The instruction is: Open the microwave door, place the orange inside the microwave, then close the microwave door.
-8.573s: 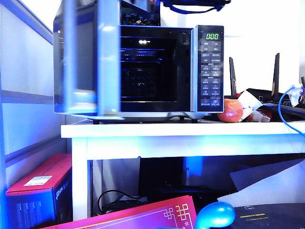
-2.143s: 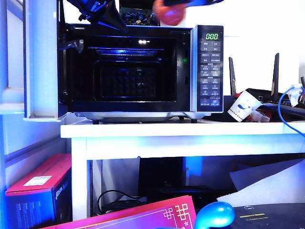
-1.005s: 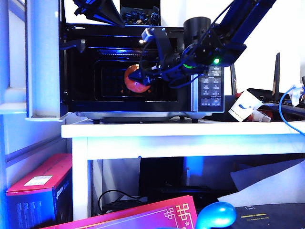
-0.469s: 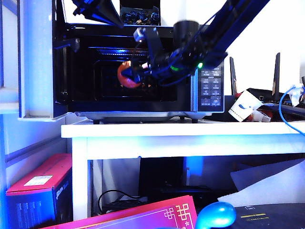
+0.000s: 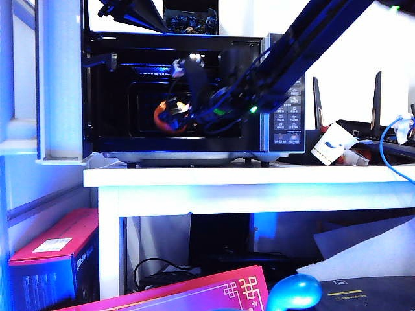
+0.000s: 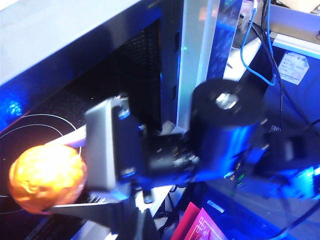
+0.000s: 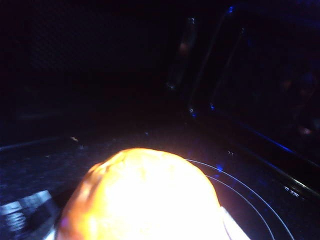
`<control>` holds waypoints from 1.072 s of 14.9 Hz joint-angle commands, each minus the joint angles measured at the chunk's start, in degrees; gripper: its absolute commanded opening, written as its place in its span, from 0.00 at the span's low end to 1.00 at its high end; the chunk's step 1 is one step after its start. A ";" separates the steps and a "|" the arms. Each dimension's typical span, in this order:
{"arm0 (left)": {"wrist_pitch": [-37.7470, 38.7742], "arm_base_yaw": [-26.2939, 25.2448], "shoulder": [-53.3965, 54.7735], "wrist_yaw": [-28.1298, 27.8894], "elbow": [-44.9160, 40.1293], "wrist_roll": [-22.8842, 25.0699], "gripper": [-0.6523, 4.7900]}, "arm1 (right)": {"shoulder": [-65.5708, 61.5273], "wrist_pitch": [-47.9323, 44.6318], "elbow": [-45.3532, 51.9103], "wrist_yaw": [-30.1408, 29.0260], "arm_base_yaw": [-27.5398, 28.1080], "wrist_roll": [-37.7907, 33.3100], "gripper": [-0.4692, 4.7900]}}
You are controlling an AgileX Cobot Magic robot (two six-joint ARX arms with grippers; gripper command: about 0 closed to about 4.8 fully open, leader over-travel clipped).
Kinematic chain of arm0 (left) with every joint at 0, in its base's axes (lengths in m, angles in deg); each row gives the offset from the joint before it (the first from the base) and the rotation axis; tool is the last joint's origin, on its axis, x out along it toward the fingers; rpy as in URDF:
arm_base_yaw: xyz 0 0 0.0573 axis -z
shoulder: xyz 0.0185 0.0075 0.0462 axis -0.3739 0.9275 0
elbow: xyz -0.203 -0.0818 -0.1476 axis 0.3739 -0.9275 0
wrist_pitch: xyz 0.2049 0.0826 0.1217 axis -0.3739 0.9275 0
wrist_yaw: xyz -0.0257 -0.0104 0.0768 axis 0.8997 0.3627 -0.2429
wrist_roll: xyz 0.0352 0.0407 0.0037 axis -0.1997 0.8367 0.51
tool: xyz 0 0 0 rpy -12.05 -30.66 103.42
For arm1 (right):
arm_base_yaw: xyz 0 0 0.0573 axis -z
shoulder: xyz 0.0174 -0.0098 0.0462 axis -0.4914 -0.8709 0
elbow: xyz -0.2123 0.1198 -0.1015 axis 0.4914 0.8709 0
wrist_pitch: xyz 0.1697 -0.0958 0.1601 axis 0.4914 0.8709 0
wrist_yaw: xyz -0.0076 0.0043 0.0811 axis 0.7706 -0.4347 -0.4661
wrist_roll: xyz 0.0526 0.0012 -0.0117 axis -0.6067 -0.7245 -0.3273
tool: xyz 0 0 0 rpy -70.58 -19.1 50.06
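The right gripper (image 5: 170,115), inside the black boxy microwave (image 5: 259,45), clamps the small round orange (image 5: 163,117) between its fingers (image 6: 75,142); left gripper's finger state unseen.

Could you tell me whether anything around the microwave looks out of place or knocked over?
A white paper cup lies tipped on its side on the table, right of the microwave. Nothing else stands out.
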State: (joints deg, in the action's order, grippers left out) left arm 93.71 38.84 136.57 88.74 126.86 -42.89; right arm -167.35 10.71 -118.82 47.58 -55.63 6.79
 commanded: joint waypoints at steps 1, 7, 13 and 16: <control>-0.13 0.11 -0.50 0.22 0.26 0.42 0.11 | -2.49 -0.02 -4.11 3.04 -0.33 -0.24 0.43; 0.59 0.11 -0.50 0.22 0.24 0.44 0.11 | -3.56 -0.07 -5.60 6.95 -0.35 -0.20 0.56; 1.07 0.11 -0.50 0.22 0.26 0.44 0.11 | 0.07 7.06 -5.57 8.90 -0.70 -0.42 1.00; 1.01 0.11 -0.50 0.20 0.26 0.44 0.11 | 2.60 15.43 -5.57 10.21 -1.01 -0.42 1.00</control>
State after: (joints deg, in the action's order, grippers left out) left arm 95.00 38.89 136.54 88.74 126.89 -42.89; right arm -165.76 23.95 -124.31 56.98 -56.46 6.37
